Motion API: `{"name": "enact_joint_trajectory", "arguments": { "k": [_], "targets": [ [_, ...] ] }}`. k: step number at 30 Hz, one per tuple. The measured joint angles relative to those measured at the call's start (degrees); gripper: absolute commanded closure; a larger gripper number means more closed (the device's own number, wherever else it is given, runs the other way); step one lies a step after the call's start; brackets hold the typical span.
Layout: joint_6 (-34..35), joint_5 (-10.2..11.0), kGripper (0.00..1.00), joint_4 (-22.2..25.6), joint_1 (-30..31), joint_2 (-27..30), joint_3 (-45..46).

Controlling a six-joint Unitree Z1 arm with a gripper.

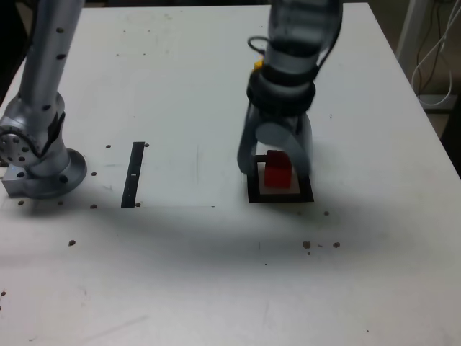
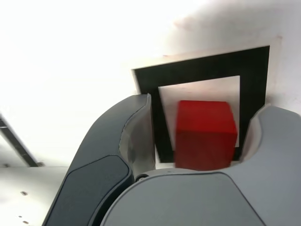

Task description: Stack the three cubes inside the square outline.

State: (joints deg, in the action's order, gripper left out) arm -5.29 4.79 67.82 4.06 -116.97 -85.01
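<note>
A red cube (image 1: 278, 173) (image 2: 205, 136) sits on the pale centre of the square outline (image 1: 282, 197) (image 2: 202, 70), which is a thick black border on the white table. My gripper (image 1: 276, 170) (image 2: 205, 109) hangs straight down over it, with one grey finger (image 2: 136, 127) on each side of the cube. The jaws are open: in the wrist view a gap shows between this finger and the cube's side. A small yellow patch (image 1: 257, 65) peeks out beside the arm's wrist; what it is cannot be told.
A narrow black strip (image 1: 134, 174) lies on the table towards the exterior view's left. The arm's silver base (image 1: 39, 171) stands at the far left. Small dark specks dot the table (image 1: 216, 274). Its right edge (image 1: 425, 108) runs diagonally, with white cables beyond.
</note>
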Motion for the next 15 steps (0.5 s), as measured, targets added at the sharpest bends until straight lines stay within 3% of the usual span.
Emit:
{"name": "enact_joint_trajectory", "arguments": {
  "k": [4, 10, 15],
  "targets": [
    [-0.9, 1.3, 0.01, 2.8, -1.5, 3.1, -1.3],
    [-9.1, 2.2, 0.01, 4.5, -6.1, 6.0, -2.3],
    [-17.5, 6.2, 0.01, 4.9, -13.1, 8.4, -1.9]
  ]
}}
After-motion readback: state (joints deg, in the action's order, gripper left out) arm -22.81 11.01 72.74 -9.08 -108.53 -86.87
